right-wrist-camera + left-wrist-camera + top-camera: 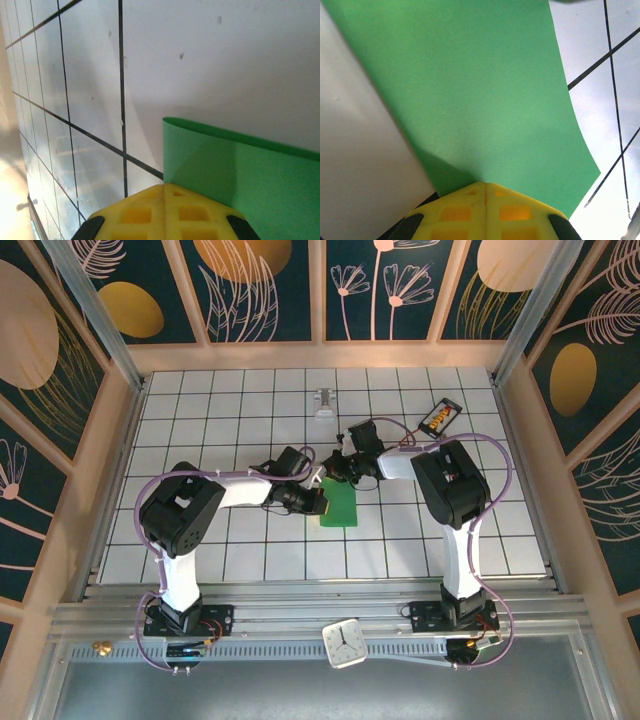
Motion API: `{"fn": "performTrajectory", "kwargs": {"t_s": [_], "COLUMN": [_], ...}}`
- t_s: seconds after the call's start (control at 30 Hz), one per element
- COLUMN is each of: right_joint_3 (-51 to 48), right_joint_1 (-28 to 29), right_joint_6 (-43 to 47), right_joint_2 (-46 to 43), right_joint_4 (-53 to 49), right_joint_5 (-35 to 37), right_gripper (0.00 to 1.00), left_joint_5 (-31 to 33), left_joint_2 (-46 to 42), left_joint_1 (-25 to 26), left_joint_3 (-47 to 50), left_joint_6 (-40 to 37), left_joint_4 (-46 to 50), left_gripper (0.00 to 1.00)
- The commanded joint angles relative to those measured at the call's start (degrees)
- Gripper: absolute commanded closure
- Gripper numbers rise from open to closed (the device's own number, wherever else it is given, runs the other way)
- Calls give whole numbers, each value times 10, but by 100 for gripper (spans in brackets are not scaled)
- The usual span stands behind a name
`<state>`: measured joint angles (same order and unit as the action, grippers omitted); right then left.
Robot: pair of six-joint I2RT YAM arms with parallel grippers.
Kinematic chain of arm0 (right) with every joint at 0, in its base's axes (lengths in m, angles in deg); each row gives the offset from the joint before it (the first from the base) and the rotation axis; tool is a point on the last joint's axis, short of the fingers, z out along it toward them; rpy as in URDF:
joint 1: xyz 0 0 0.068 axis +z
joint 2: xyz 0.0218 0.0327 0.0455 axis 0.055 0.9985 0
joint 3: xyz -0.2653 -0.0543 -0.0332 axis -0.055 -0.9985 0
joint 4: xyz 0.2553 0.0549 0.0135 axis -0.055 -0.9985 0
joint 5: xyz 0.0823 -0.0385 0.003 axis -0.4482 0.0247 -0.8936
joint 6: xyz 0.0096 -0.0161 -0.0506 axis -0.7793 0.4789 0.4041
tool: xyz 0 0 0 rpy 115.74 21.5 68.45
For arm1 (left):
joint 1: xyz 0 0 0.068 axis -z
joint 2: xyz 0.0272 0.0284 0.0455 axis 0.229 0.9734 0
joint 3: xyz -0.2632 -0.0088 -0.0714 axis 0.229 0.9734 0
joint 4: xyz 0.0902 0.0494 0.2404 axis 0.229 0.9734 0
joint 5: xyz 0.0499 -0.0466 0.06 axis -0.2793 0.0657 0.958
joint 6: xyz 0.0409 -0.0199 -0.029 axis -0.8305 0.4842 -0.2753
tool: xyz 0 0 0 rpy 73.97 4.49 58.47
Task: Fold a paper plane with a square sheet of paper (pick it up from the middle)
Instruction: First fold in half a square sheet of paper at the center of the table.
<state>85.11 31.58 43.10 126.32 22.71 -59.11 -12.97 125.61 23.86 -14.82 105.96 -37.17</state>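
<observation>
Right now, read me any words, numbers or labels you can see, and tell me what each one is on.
No text can be read.
Clock: dial marks too small to read.
Black device with orange screen: blurred.
Green paper: blank.

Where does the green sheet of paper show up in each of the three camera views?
Top external: the green sheet of paper lies near the middle of the white table.
Left wrist: it covers the middle, from the top edge down to lower right.
Right wrist: it sits lower right, its top edge curled.
Shared landmark: the table's black grid lines.
</observation>
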Motion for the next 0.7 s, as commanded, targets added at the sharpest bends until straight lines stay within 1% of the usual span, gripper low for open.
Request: {"fn": "performTrajectory", "kwargs": {"t_s": [0.0, 0.23, 0.37, 0.67], "right_joint_3": [13, 43, 52, -6], "right_joint_1": [-17, -32, -50, -64], "right_joint_6": [-6, -7, -5, 0], "right_joint_2": [23, 43, 49, 3], "right_joint_4": [11, 2, -2, -1], "right_joint_5": [38, 53, 55, 59], "right_gripper": [100, 100, 100, 100], "left_joint_5": [100, 101, 87, 43], "left_joint_2": [63, 63, 51, 31], "left_joint_1": [8, 13, 13, 13], "left_joint_3": [43, 50, 52, 43], "left_joint_6": [-34, -56, -65, -87], "left_joint_4": [139, 150, 153, 166], "left_gripper": [100, 100, 100, 100]}}
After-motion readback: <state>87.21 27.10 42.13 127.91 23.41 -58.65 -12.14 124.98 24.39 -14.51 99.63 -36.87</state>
